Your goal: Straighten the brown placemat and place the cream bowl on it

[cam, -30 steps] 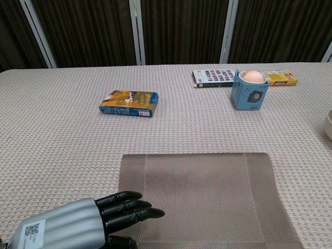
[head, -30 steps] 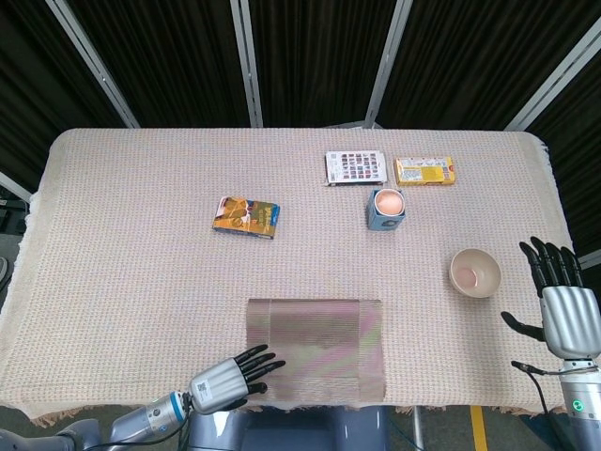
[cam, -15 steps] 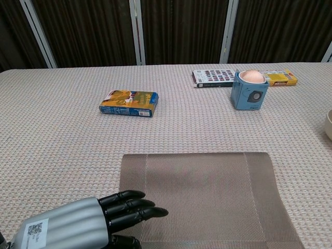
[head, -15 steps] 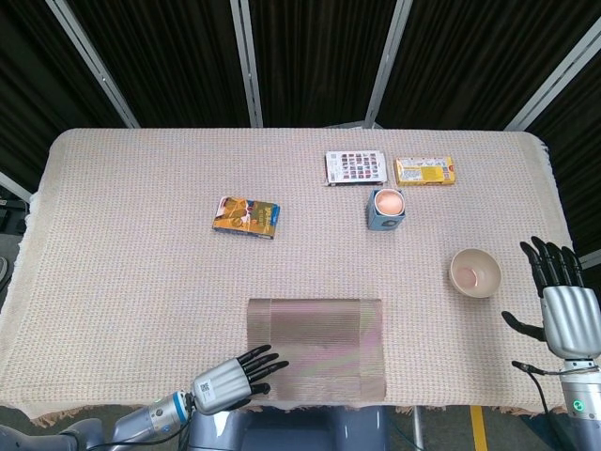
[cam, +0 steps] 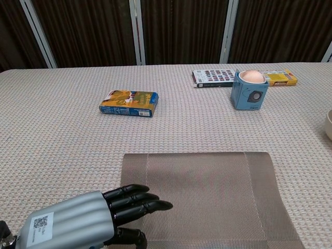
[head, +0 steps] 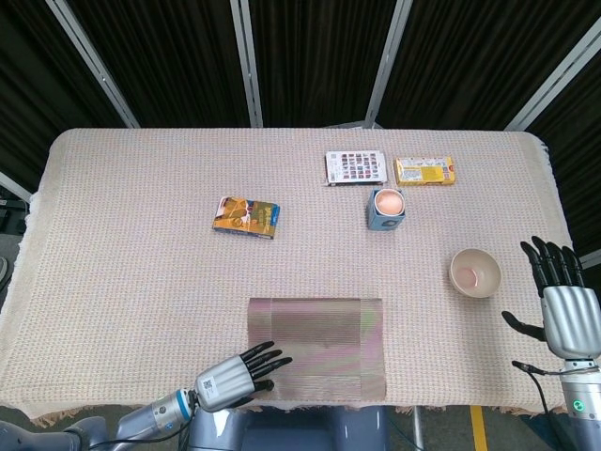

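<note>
My left hand point(cam: 88, 220), fingers spread and holding nothing, rests at the brown placemat point(head: 316, 347)'s near corner; it looks limp and light. My right hand point(head: 562, 305), likewise spread, hovers beside the cream bowl point(head: 475, 272), probably rigid, breakable; cup its rim.

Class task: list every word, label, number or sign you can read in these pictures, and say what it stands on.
None can be read.
Square code patch on the left hand: no letters legible.
Orange-and-blue packet, white patterned box, yellow box: print too small, blurred.
</note>
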`<action>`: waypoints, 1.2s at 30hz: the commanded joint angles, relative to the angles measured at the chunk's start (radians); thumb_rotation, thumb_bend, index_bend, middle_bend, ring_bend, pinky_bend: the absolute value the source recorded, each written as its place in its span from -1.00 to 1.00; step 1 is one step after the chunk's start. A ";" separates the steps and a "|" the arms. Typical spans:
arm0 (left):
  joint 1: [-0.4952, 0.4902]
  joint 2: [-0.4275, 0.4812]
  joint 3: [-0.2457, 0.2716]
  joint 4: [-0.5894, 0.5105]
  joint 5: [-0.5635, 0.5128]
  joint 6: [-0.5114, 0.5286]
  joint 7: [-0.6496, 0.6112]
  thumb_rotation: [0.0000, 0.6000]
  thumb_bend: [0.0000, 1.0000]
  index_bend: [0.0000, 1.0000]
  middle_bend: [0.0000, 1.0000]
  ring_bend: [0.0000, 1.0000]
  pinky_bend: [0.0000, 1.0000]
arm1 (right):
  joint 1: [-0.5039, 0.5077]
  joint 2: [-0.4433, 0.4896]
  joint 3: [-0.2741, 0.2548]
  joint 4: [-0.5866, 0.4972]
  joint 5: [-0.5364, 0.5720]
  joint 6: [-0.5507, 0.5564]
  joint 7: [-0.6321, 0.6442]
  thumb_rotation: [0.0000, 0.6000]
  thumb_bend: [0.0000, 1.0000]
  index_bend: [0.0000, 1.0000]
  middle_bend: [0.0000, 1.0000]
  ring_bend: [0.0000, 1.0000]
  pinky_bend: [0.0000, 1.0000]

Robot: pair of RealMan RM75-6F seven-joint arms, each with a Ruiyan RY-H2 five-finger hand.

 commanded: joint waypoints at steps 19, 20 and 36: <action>-0.031 0.002 -0.026 -0.054 -0.041 -0.032 0.035 1.00 -0.30 -0.18 -1.00 -1.00 -1.00 | -0.002 0.002 0.004 -0.001 0.001 -0.001 0.003 1.00 -1.00 -1.00 -1.00 -1.00 -1.00; -0.031 0.000 -0.028 -0.055 -0.046 -0.035 0.036 1.00 -0.30 -0.18 -1.00 -1.00 -1.00 | -0.002 0.002 0.005 -0.001 0.002 -0.001 0.004 1.00 -1.00 -1.00 -1.00 -1.00 -1.00; -0.071 0.001 -0.078 -0.123 -0.078 -0.060 0.069 1.00 -0.30 -0.18 -1.00 -1.00 -1.00 | -0.003 0.004 0.008 -0.001 0.005 -0.003 0.006 1.00 -1.00 -1.00 -1.00 -1.00 -1.00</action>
